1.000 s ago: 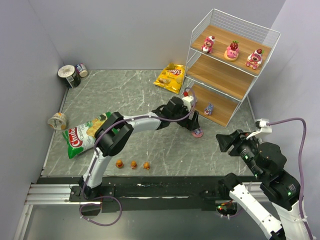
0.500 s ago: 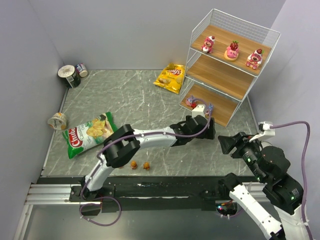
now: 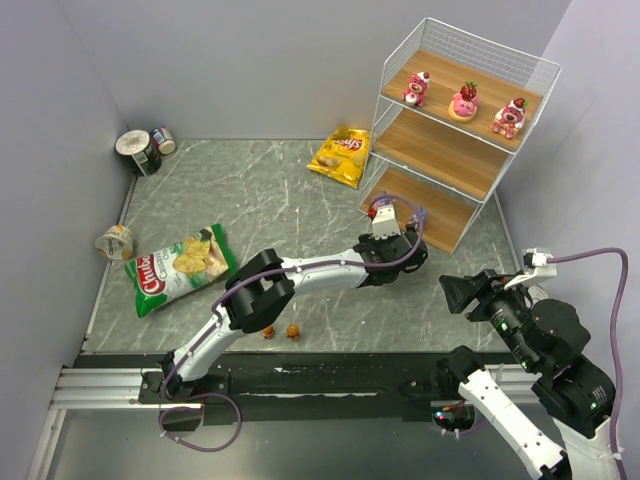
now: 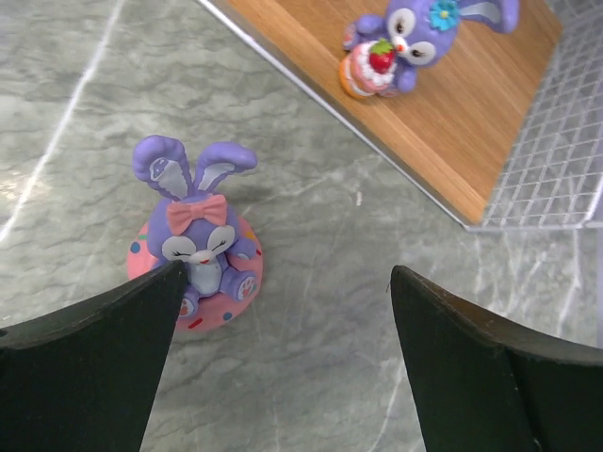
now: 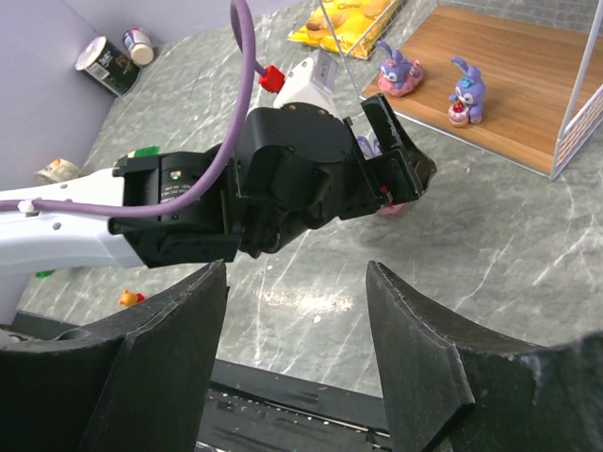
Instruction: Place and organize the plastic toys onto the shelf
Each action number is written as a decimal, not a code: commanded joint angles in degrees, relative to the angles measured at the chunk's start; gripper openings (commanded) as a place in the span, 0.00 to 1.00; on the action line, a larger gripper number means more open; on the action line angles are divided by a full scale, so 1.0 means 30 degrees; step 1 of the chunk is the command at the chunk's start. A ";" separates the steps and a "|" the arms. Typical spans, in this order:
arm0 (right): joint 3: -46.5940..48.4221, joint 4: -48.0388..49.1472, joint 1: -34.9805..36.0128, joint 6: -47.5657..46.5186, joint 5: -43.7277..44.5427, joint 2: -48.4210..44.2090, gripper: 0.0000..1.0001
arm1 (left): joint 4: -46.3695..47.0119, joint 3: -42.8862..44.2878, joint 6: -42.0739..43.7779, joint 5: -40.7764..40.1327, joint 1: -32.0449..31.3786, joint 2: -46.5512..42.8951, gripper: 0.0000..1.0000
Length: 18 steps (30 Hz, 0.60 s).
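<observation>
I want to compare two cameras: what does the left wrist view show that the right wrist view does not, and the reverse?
Only the left wrist view: the floor bunny with its face and pink bow, just outside the shelf. Only the right wrist view: the left arm, a second bunny on the bottom board, one orange toy, cans. Both: the bunny holding a strawberry cake on that board.

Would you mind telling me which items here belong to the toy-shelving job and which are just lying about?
Job:
shelf
strawberry toys, three, shelved on top
purple bunnies, one not shelved yet, two shelved
orange toys, not shelved yet

Lying about:
yellow chip bag
green chip bag
cans
</observation>
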 commanded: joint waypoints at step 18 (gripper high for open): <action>0.0438 0.0062 0.0091 -0.0090 -0.0520 -0.0487 0.68 | -0.2538 -0.1081 -0.0012 -0.3698 -0.1019 -0.2200 0.97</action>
